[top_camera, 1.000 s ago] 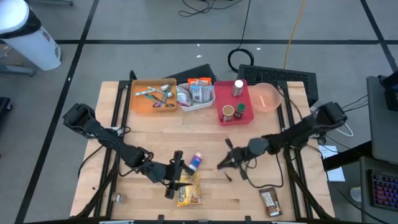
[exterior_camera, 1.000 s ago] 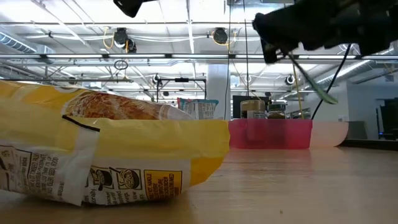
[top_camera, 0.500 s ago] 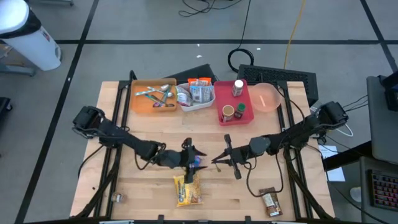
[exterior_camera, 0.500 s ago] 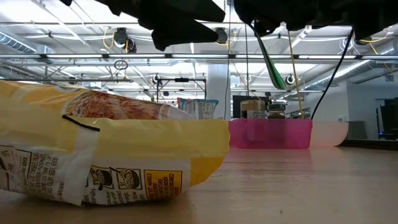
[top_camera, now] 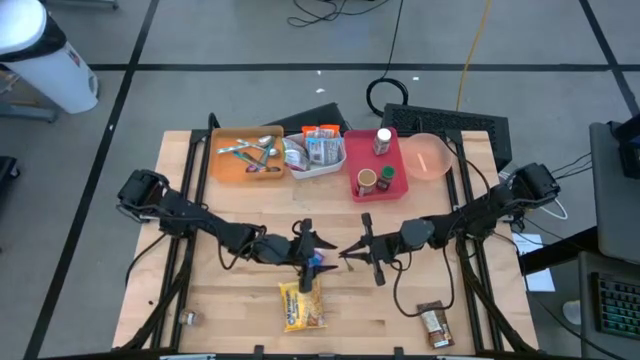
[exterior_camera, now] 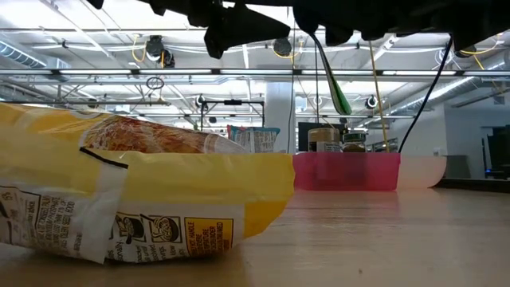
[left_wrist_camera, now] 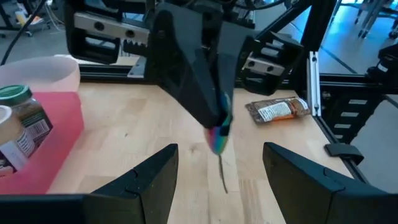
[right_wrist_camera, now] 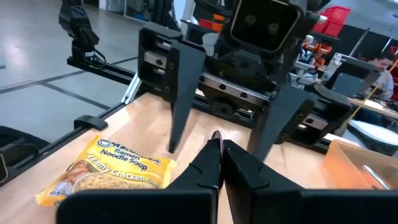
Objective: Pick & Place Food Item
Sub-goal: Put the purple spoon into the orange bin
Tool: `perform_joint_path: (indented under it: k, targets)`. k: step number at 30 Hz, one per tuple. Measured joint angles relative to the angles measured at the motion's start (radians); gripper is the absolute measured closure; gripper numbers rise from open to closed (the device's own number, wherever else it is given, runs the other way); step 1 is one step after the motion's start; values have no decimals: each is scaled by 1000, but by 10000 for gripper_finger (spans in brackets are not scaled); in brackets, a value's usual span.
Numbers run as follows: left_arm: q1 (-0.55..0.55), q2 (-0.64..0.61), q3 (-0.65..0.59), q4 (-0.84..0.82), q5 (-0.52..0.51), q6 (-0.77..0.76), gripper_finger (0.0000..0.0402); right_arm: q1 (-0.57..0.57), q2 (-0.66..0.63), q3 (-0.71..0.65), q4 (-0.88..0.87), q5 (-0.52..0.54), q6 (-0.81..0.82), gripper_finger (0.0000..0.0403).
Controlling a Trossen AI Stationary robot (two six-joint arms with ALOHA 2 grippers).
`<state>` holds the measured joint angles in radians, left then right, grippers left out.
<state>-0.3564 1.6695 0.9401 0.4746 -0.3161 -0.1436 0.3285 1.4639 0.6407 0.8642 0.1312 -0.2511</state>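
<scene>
Left claw [top_camera: 308, 247] shifted slightly; wooden table [top_camera: 230, 300], concrete floor [top_camera: 200, 40] around.

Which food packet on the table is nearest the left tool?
The small blue-and-pink packet, right at the open left tool. The yellow ramen noodle packet lies farther toward the front edge, and the brown snack bar farthest.

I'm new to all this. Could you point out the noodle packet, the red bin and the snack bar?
noodle packet [top_camera: 303, 307]: high view, middle of the yellow wrapper.
red bin [top_camera: 366, 154]: high view, bare floor.
snack bar [top_camera: 433, 323]: high view, middle of the brown wrapper.
</scene>
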Motion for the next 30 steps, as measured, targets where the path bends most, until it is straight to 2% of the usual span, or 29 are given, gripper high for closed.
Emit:
perform_joint_path:
  k: [19,22,30]
  targets:
    - [46,0,0,33,0,-18,163,-2,0,1,40,0,3,403]
    - [47,0,0,33,3,-20,187,-2,0,1,42,2,3,403]
    - [54,0,0,32,13,-20,294,-3,0,1,42,12,3,403]
